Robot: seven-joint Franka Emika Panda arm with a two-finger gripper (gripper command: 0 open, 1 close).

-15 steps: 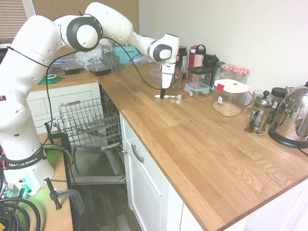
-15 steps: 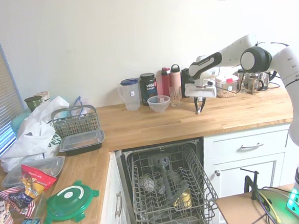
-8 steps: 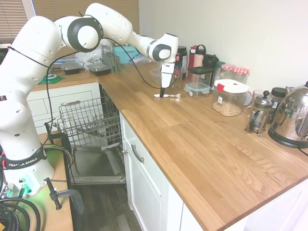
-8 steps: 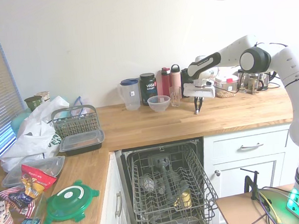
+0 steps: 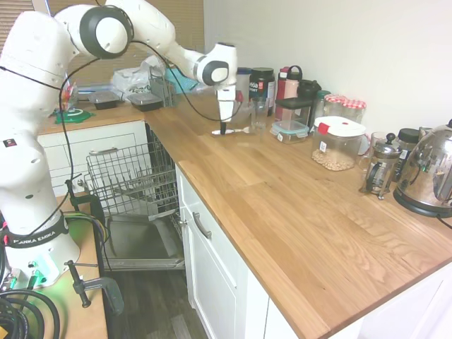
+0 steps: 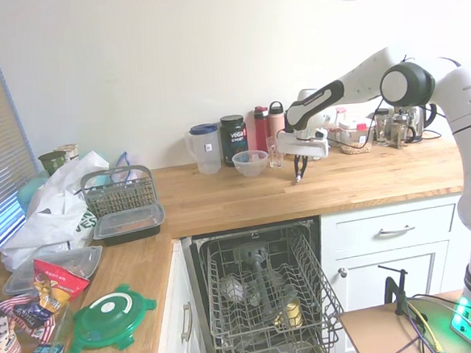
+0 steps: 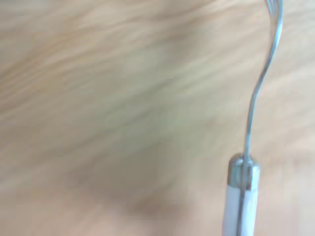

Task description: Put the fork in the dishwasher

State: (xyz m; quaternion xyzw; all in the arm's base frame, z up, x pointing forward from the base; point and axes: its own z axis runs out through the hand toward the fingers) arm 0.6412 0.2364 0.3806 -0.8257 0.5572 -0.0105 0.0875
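Gripper (image 5: 223, 130) pinches one fork (image 5: 235, 131) above counter (image 5: 282, 205); one dishwasher (image 6: 268, 295) open.

Fork (image 7: 256, 98) tines and handle end cut off (wrist view), countertop (image 7: 123, 108) blurred

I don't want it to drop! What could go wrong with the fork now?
The tool grips the fork only by its handle end, so it might swing or slip out. The fork is slim and the dishwasher rack has wide wire gaps, so it could fall through.
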